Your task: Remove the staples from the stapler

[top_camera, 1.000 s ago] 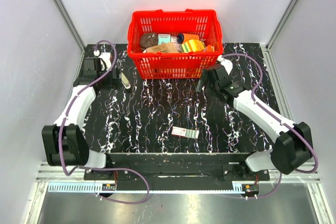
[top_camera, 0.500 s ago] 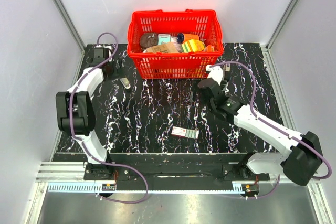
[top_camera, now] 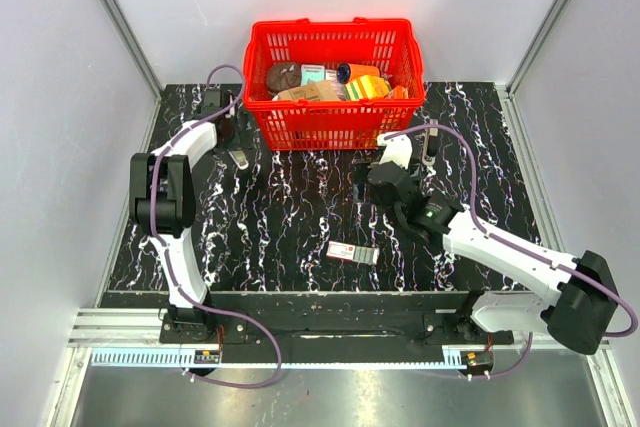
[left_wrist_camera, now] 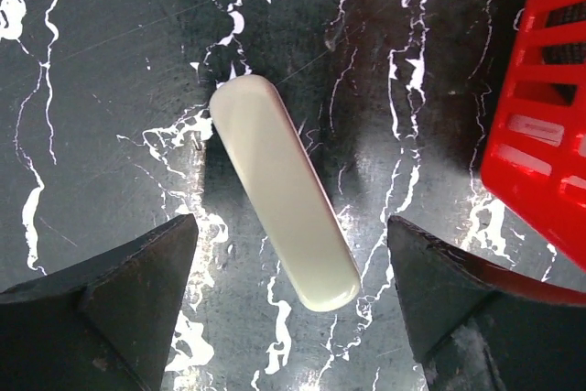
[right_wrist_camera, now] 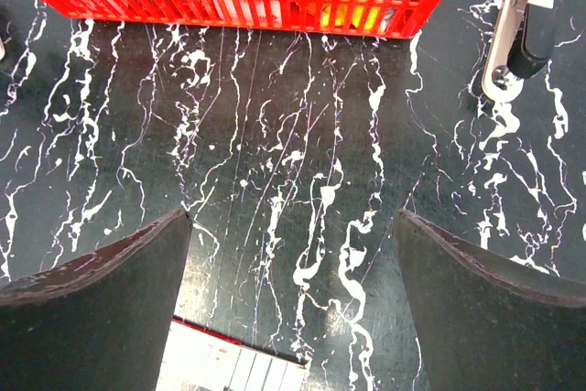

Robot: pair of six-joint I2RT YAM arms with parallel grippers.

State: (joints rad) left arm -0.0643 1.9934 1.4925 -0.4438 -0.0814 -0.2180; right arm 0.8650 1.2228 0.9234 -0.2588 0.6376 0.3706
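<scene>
**Stapler awaits pickup.** Nearest the arm bases, a flat red-white-green box (top_camera: 353, 253) lies on the black marbled counter (top_camera: 280, 209). Just beyond it, the right tool (right_wrist_camera: 293, 217) hangs over bare counter, its 2 fingers spread wide with nothing between them.

Farther out on the left, the left tool (left_wrist_camera: 291, 226) hovers over the cream-white stapler (left_wrist_camera: 282, 191), jaws fully apart and gripping nothing. The stapler lies flat on the counter, closed, just beside the left front corner of the red basket (top_camera: 333, 117). It sits skewed to the line between the 2 fingers.

At the back, the basket holds assorted goods. A white-and-black handled item (right_wrist_camera: 517, 29), too unclear to name, rests near its right front corner.

The step in hand looks like the first grasp. It would go best if the wrist turned until the fingers squared up across the stapler's narrow width. The tool could then come down centred on the middle of the bar. The rounded, smooth shell may twist or slip under a diagonal pinch. The finger nearer the basket needs room from its wall, and 1 end of the stapler should stay free for the right tool.
</scene>
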